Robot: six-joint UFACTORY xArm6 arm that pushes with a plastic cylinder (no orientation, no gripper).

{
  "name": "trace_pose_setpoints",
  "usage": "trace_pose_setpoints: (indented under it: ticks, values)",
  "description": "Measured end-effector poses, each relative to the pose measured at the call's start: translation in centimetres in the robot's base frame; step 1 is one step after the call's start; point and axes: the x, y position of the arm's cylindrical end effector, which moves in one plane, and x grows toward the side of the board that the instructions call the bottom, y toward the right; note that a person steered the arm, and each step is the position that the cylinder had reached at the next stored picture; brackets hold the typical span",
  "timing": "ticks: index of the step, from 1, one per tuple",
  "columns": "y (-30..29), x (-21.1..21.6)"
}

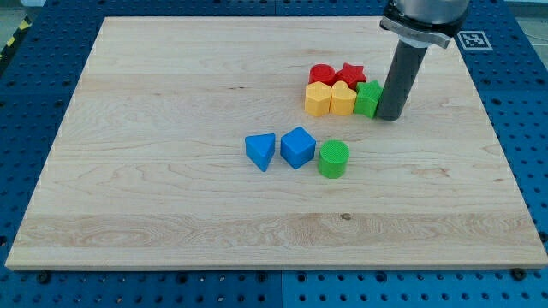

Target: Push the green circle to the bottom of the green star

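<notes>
The green circle [333,159] lies near the board's middle, just right of the blue cube [298,146]. The green star [369,98] sits up and to the right of it, at the right end of a cluster of blocks, partly hidden by my rod. My tip [390,116] rests on the board right against the green star's right side, well above and to the right of the green circle.
The cluster also holds a red circle [322,74], a red star [349,74], a yellow hexagon [318,98] and a yellow heart-like block [342,98]. A blue triangle [261,151] lies left of the blue cube. The wooden board [171,188] has blue pegboard around it.
</notes>
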Motion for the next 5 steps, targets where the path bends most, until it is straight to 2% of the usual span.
trace_pose_setpoints:
  ticks: [2, 5]
  values:
    - [-0.3, 0.1]
    - [1.4, 6.4]
